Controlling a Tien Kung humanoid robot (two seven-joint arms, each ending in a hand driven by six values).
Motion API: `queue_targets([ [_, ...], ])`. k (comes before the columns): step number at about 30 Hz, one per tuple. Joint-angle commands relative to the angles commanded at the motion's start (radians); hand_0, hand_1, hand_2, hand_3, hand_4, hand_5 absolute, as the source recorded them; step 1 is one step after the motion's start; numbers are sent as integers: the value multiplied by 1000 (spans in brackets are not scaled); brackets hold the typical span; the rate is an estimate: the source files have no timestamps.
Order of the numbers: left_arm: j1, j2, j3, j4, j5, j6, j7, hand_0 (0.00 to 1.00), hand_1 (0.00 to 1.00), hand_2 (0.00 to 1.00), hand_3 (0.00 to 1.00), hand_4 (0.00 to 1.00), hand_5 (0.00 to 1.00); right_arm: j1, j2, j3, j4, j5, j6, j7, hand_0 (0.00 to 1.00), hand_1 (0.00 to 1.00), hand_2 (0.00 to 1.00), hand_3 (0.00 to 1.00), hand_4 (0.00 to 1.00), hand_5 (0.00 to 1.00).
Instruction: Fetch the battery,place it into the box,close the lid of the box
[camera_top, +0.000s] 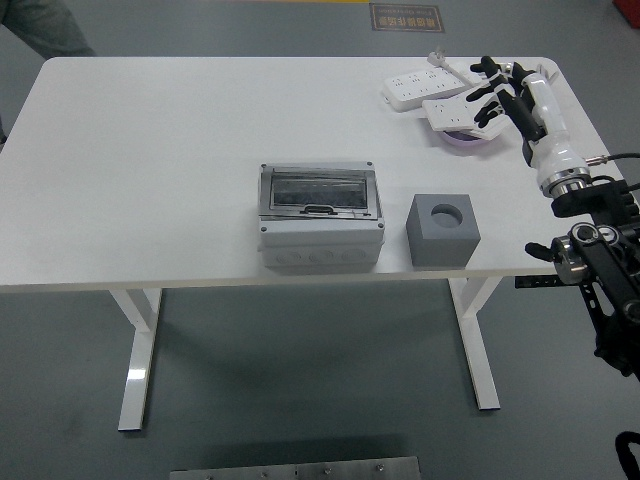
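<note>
Grey box (320, 216) sat mid-table w/ clear lid down. Right hand (500, 95) hovered far right over power strips (430, 87), fingers spread, holding nothing. Battery wasn't visible; prob small, stiff, light — pinch by its sides.
</note>
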Motion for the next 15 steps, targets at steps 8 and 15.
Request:
queue_targets([
  [8,0,-3,6,0,-8,-1,-4,657,692,547,531,333,2,-31,8,92,-25,207,40,46,426,426,501,593,800,745],
  [15,0,-4,22,2,-27,-2,-16,657,693,547,532,334,2,-37,6,95,-27,181,30,43,456,464,505,588,806,694],
])
